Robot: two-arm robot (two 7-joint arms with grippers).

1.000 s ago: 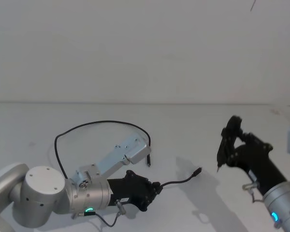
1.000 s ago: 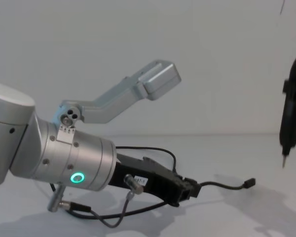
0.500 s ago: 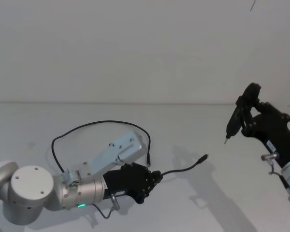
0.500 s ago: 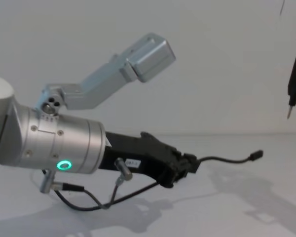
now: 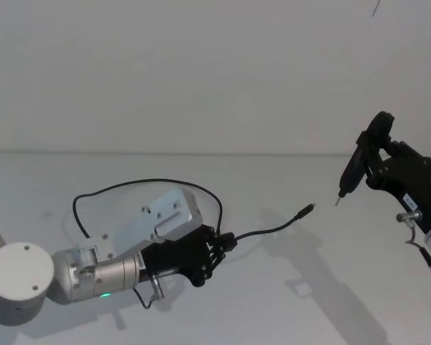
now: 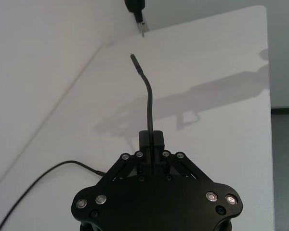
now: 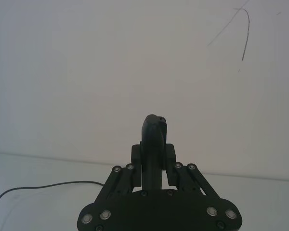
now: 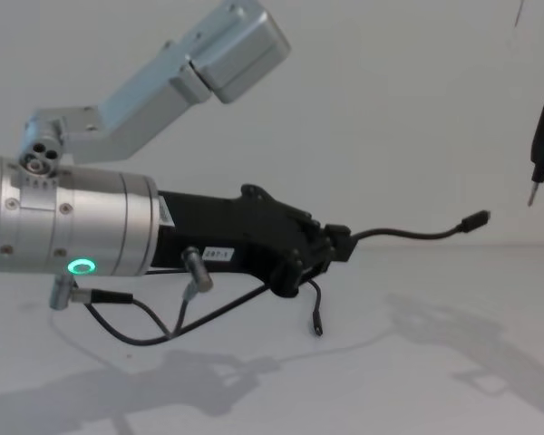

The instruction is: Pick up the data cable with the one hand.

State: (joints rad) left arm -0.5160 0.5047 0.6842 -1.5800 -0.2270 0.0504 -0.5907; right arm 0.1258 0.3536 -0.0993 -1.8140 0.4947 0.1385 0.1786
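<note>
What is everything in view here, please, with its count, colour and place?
data cable: one, black, clamped in the left end effector, one small plug poking out to the right, the rest looping back behind
slim tool: one, black with a grey tip, raised at right, tip down
table: one, white, underneath
wall: one, white, behind
left end effector: one, black, low centre-left, shut on the data cable
right end effector: one, black, raised at right, shut on the slim tool
</note>
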